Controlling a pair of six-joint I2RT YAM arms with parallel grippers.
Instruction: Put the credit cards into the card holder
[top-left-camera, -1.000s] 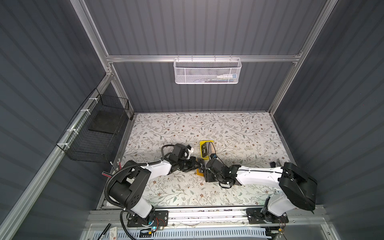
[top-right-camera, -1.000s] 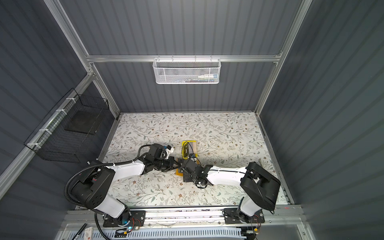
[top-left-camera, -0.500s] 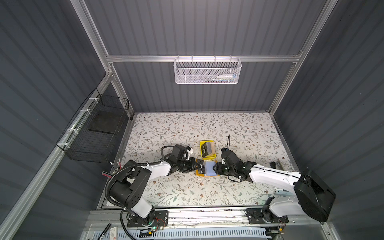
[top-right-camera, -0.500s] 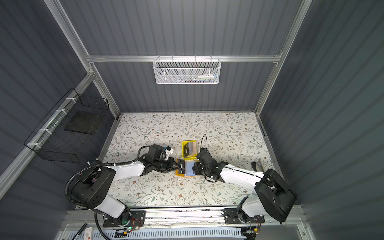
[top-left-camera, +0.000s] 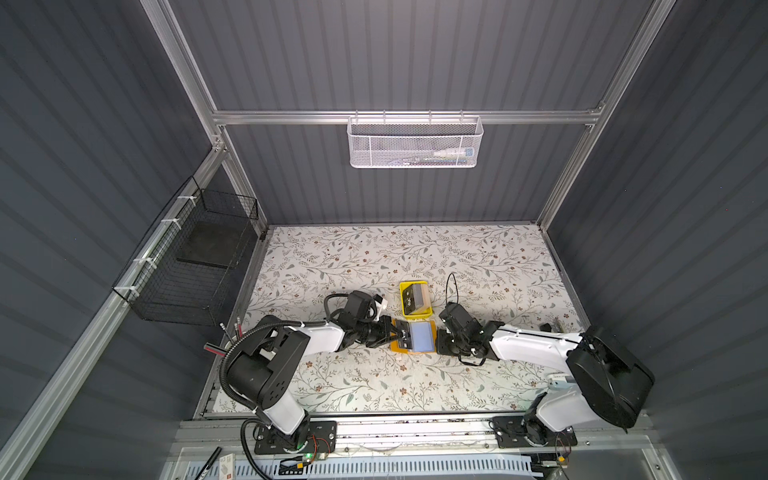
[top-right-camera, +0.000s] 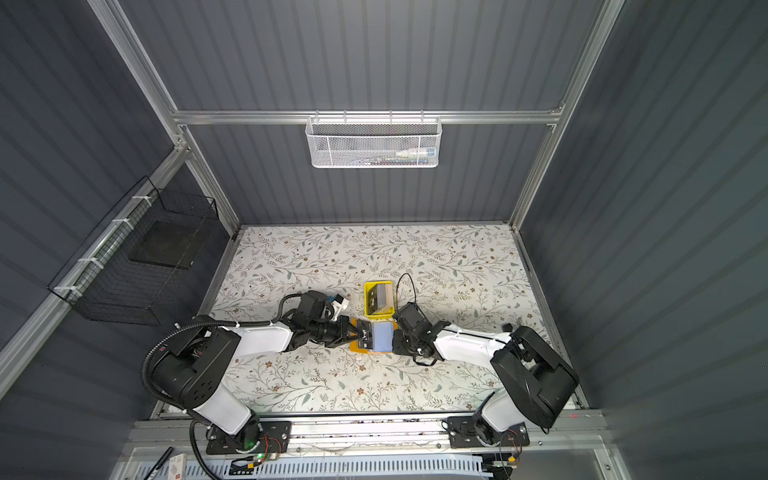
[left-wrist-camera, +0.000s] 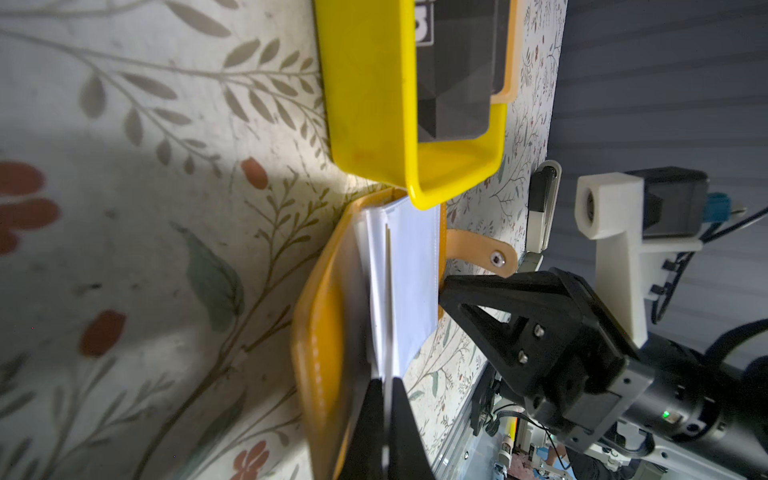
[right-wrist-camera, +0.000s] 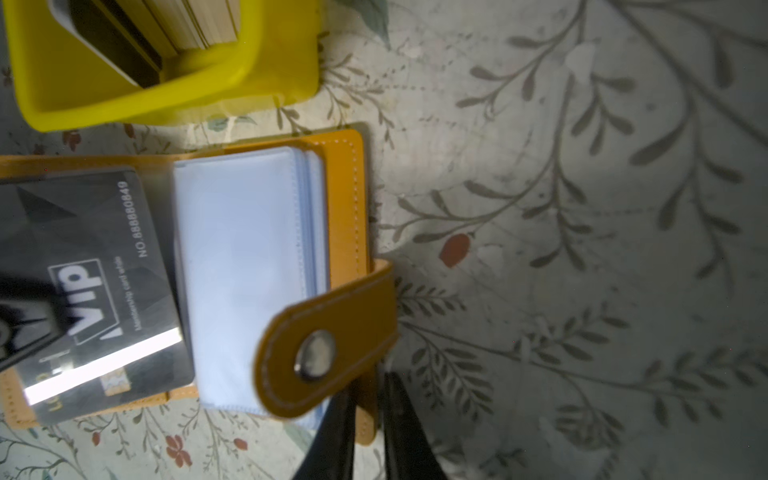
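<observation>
1. Nearest the viewer, on the near side of the card holder (top-left-camera: 395, 347), a metal rail (top-left-camera: 415, 428) is fitted; both arm bases are bolted to it.
2. The card holder is laid open on the floral cloth (top-left-camera: 374, 257), between the two grippers.
3. The left gripper (left-wrist-camera: 386, 390) is applied to the holder's left edge. Its jaws are closed, with a thin pale edge pinched between them; whether that edge belongs to a page or a card cannot be told.
4. A black card (right-wrist-camera: 95, 249) with white "VIP" lettering is seen on the holder's left half, partly covered by a finger of the left gripper.
5. The bluish sleeve pages (right-wrist-camera: 241, 249) are stacked on the holder's right half. The strap (right-wrist-camera: 332, 316) with its snap button projects from the holder's right edge.
6. The right gripper (right-wrist-camera: 370, 395) is placed at the holder's right edge, beside the strap. Its jaws are drawn close about the orange cover edge.
7. Just beyond the holder, a yellow tray (right-wrist-camera: 174, 95) is set. A stack of cards (top-left-camera: 415, 296), black and pale, is held in it.
8. Well to the holder's left, a black wire basket (top-left-camera: 195, 266) is hung on the side wall.
9. Farthest beyond the holder, a white mesh basket (top-left-camera: 414, 143) is hung on the rear rail.
</observation>
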